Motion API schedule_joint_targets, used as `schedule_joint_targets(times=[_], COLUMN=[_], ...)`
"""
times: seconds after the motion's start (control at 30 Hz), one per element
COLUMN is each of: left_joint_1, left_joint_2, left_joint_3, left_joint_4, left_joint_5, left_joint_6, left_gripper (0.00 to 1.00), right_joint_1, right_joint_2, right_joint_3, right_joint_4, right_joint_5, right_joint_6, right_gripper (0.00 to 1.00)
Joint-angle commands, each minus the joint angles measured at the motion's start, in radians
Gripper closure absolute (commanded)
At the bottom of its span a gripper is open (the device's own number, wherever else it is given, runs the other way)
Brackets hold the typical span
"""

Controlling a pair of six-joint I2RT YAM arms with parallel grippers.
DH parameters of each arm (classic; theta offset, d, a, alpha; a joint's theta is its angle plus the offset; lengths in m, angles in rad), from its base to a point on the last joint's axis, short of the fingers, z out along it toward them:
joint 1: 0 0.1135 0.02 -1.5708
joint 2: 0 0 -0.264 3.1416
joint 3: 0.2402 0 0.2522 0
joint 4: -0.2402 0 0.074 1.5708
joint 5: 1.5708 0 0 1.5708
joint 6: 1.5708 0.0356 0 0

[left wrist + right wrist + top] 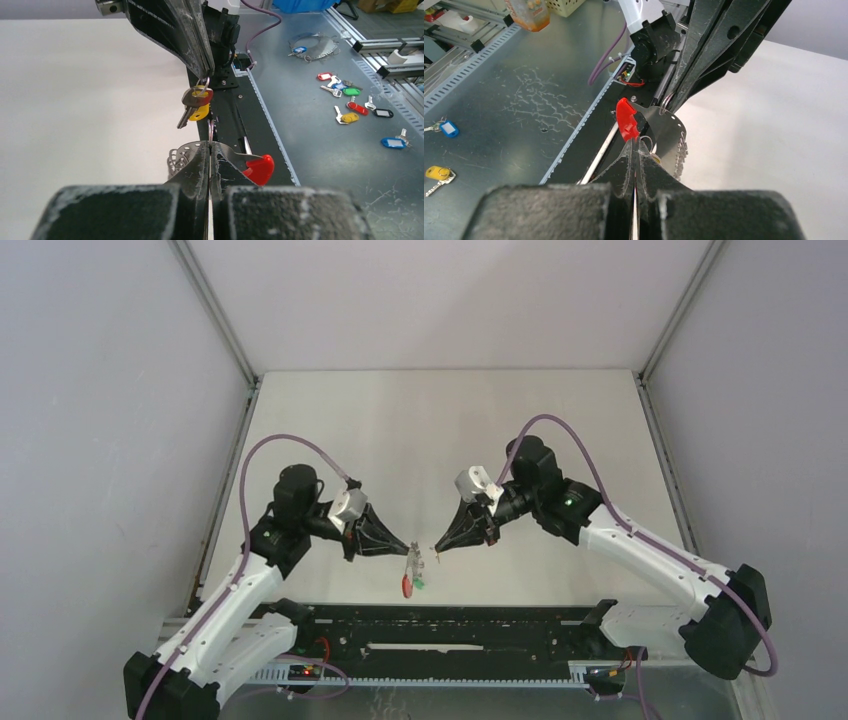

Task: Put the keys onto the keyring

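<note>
My left gripper is shut on the keyring, which hangs below its tips. The keyring is a grey metal band with small wire loops and a red curved section. A green bit shows beside the red section in the top view. My right gripper is shut on the small wire ring of the key with the yellow-orange head, which dangles just in front of the keyring. The two gripper tips are a short way apart. The right wrist view shows the keyring's red section and band.
A black rail runs along the near edge under both grippers. Beyond the table lie several loose coloured keys and another keyring, also a blue-tagged key and a yellow one. Grey walls enclose the white table.
</note>
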Motion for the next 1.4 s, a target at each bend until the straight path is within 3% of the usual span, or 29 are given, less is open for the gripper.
schedule_joint_targets(times=[0.0, 1.37], left_joint_1=[-0.011, -0.031], left_joint_2=[0.004, 0.039], left_joint_3=[0.08, 0.087], left_joint_4=[0.03, 0.077], left_joint_5=[0.036, 0.002], left_joint_6=[0.086, 0.064], left_gripper=[1.0, 1.0], right_joint_1=[-0.008, 0.027], right_joint_2=[0.017, 0.111], right_joint_3=[0.056, 0.144], right_joint_4=[-0.049, 0.003], right_joint_5=[-0.054, -0.068], right_joint_6=[-0.073, -0.079], right_gripper=[1.0, 1.0])
